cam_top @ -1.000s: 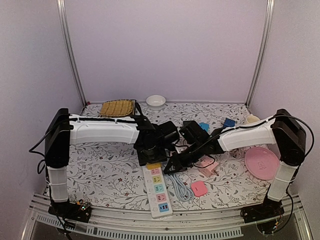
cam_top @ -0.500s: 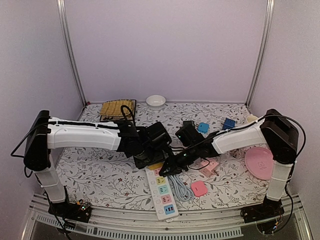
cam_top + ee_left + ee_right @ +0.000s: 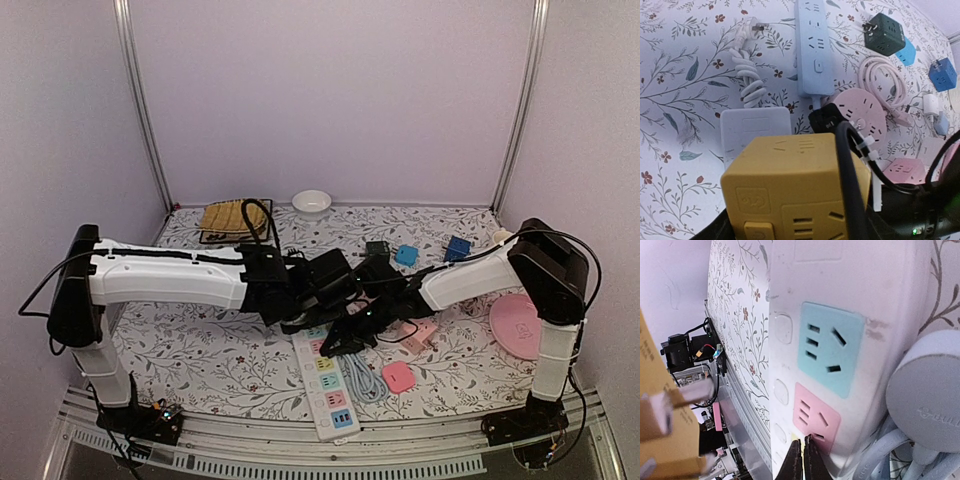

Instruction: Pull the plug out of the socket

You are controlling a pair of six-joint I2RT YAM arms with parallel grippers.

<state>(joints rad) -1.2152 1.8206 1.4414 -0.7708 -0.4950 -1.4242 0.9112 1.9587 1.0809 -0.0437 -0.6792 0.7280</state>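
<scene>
The yellow cube plug (image 3: 790,170) is gripped in my left gripper (image 3: 795,227), with a black cable crossing its face. In the right wrist view the cube (image 3: 660,435) hangs clear of the strip with its metal prongs (image 3: 690,390) bare. The white power strip (image 3: 328,390) with coloured sockets lies at the front centre. My right gripper (image 3: 802,457) is shut and its tips touch the strip beside the pink socket (image 3: 815,415). In the top view my left gripper (image 3: 318,300) hovers over the strip's far end and my right gripper (image 3: 342,345) is on the strip.
A pale blue strip (image 3: 812,50), a round pink socket (image 3: 860,107), a dark green cube (image 3: 885,31), blue cubes (image 3: 458,246) and a pink cube (image 3: 418,335) lie behind. A coiled grey cable (image 3: 362,378), a pink pad (image 3: 398,376), a pink plate (image 3: 522,325) and a white bowl (image 3: 312,201) are around.
My left gripper has moved right and up with the yellow cube, off the strip's end. My right gripper has come down onto the strip, which has shifted slightly.
</scene>
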